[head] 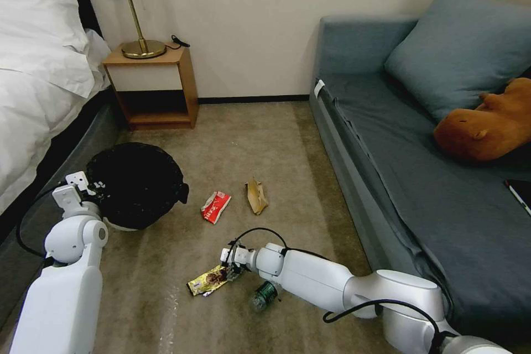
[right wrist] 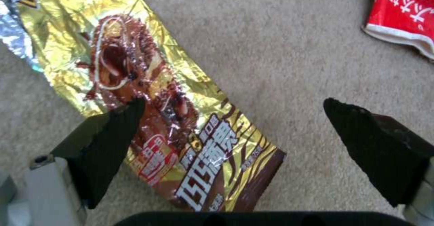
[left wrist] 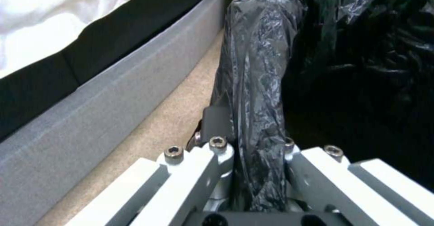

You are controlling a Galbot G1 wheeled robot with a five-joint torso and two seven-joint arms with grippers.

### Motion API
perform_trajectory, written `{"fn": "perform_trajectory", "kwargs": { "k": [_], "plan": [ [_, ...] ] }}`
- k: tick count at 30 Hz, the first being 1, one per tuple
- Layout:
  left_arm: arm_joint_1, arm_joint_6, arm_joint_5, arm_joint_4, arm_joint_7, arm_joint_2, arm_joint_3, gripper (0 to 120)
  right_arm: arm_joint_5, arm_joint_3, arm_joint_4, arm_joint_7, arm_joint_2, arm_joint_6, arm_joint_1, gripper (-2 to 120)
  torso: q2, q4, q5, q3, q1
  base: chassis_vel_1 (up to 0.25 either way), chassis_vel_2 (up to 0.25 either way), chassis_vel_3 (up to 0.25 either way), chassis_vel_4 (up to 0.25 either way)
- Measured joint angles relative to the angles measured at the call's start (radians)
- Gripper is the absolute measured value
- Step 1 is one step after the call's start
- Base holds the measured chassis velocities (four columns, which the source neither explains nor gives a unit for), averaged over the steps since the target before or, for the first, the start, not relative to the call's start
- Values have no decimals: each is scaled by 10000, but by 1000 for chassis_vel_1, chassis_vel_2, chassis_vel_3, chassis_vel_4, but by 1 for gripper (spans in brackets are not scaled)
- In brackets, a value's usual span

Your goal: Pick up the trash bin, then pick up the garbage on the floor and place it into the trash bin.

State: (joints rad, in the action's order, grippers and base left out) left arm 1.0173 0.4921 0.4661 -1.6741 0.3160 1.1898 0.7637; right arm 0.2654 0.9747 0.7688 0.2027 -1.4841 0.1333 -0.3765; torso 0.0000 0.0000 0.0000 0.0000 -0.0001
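The left tool pinches the bag-draped rim of the trash bin, beside the bed. Right of the bin, the right tool hangs spread over the gold wrapper; the red packet, tan wrapper and bottle lie nearby on carpet.

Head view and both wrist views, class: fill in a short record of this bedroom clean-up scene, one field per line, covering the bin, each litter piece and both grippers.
trash bin: black-lined, on carpet beside bed
left gripper: shut on the bin's bagged rim
right gripper: open, low over gold wrapper
gold wrapper: flat on carpet, one fingertip above it
red-and-white packet: right of bin
tan wrapper: beyond the packet, nearer the sofa
bottle: lying beside right arm
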Motion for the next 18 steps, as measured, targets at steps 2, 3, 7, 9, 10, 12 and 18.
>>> {"fn": "perform_trajectory", "kwargs": {
  "k": [2,3,7,9,10,12,18],
  "plan": [
    [1,19,2,-77,-19,-9,-30,3,131,129,238,81,150,18,105,100,0,0,1,0,1,0,0,0,0],
    [1,20,2,-96,-32,-18,-40,3,188,222,384,88,254,31,146,100,0,-1,1,0,0,0,0,0,0],
    [24,16,0,-96,-73,-33,-56,3,250,428,676,90,473,60,229,100,0,-2,0,0,0,0,0,0,0],
    [40,-40,-23,-34,-145,-30,-63,3,154,588,768,119,571,55,308,100,0,-1,1,0,1,0,0,0,0],
    [40,-40,-23,-34,-145,-30,-63,3,154,588,768,119,571,55,308,100,0,-1,1,0,1,0,0,0,0],
    [41,-70,-39,-2,-160,-23,-67,3,79,648,767,145,587,41,357,100,0,-2,0,0,0,0,0,0,0],
    [30,-158,-75,121,-223,-5,-85,3,-185,905,753,280,592,-55,619,100,0,-1,1,0,0,0,0,0,0]
  ]
}}
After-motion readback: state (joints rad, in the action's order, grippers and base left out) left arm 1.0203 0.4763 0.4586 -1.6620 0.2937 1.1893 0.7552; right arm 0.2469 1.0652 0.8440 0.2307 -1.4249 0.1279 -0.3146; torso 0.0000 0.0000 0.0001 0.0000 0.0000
